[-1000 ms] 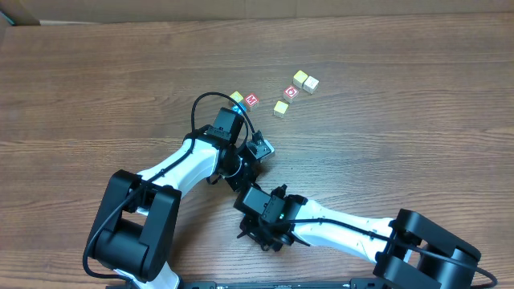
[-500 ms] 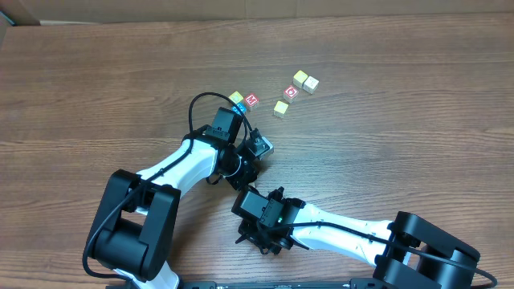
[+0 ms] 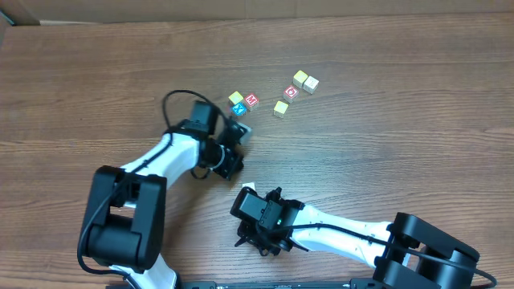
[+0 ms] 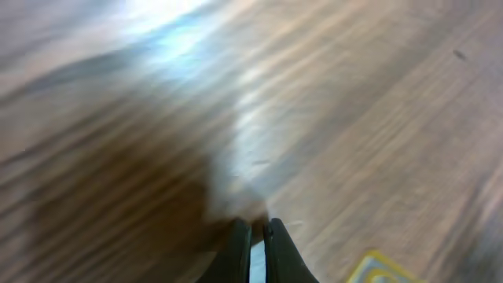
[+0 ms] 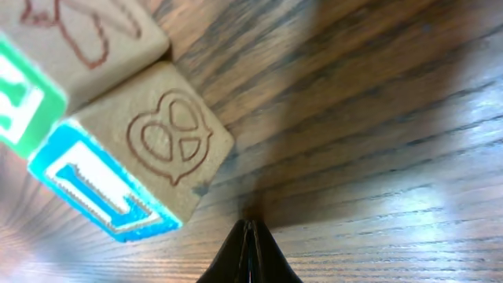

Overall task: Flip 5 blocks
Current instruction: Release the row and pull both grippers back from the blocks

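Observation:
Several small blocks lie in a loose row at the far middle of the table: a yellow one [image 3: 235, 98], a blue one [image 3: 238, 109], a red M one [image 3: 251, 100], a green-yellow one [image 3: 280, 107] and more to the right [image 3: 305, 81]. My left gripper [image 3: 240, 130] [image 4: 251, 229] is shut and empty, just below the blue block; the left wrist view is blurred, with a yellow-framed block corner [image 4: 379, 269] at its lower right. My right gripper [image 5: 247, 228] is shut, its tip at the table beside a block [image 5: 161, 145] with a pretzel face and a blue-framed face. A green-faced block [image 5: 23, 98] touches that one.
The right arm's wrist [image 3: 261, 215] hangs low near the table's front and covers what lies under it; a small pale corner [image 3: 247, 187] shows at its upper edge. The table's far edge [image 3: 257, 14] runs behind the blocks.
My left arm has swung up and to the left, its gripper ending closer to the blue block. The right wrist has stayed in about the same place. Both grippers stayed shut.

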`<state>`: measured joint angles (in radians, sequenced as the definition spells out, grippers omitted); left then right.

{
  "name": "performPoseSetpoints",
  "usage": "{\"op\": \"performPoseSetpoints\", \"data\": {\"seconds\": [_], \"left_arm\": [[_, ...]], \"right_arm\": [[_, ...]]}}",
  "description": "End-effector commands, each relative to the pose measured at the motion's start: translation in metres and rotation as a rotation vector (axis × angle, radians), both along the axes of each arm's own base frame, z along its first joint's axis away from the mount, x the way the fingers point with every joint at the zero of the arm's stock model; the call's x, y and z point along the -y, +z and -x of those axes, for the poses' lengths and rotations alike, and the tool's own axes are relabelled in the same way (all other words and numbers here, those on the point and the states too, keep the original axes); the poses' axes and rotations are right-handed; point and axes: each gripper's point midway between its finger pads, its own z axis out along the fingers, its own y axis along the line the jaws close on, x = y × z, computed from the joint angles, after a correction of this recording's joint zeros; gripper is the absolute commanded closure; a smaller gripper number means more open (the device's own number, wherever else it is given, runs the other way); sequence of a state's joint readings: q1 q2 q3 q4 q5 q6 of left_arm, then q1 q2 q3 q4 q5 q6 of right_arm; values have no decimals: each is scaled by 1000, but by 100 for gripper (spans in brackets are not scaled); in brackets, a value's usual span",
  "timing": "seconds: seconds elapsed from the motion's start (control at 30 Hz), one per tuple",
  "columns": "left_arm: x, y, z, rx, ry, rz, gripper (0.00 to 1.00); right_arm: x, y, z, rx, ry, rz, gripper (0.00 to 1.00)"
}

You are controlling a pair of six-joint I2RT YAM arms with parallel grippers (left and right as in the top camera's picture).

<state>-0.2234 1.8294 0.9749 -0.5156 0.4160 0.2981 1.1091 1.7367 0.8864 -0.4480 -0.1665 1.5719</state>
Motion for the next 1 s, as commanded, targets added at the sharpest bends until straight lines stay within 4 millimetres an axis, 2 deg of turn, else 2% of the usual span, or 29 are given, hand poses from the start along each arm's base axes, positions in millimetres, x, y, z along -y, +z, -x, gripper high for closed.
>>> {"op": "performPoseSetpoints", "data": {"seconds": [0.0, 0.2, 0.33, 0.47, 0.67, 0.97], "left_arm": [[-47, -29, 0, -83, 177, -137, 96], [-85, -29, -3, -140, 351, -130, 96], [-99, -30, 2, -174, 394, -130, 96], [-102, -30, 5, -190, 405, -127, 96], [-103, -30, 5, -192, 405, -128, 96], [-102, -30, 5, -192, 405, -128, 96]], "right_arm": [[-1, -1, 6, 30, 53, 8, 96], [-22, 14, 3, 144, 202, -24, 96], [-39, 29, -4, 258, 335, -49, 96], [-48, 39, -10, 329, 421, -63, 96], [-51, 45, -22, 423, 578, -70, 96], [-45, 46, -30, 492, 741, -35, 96]]}}
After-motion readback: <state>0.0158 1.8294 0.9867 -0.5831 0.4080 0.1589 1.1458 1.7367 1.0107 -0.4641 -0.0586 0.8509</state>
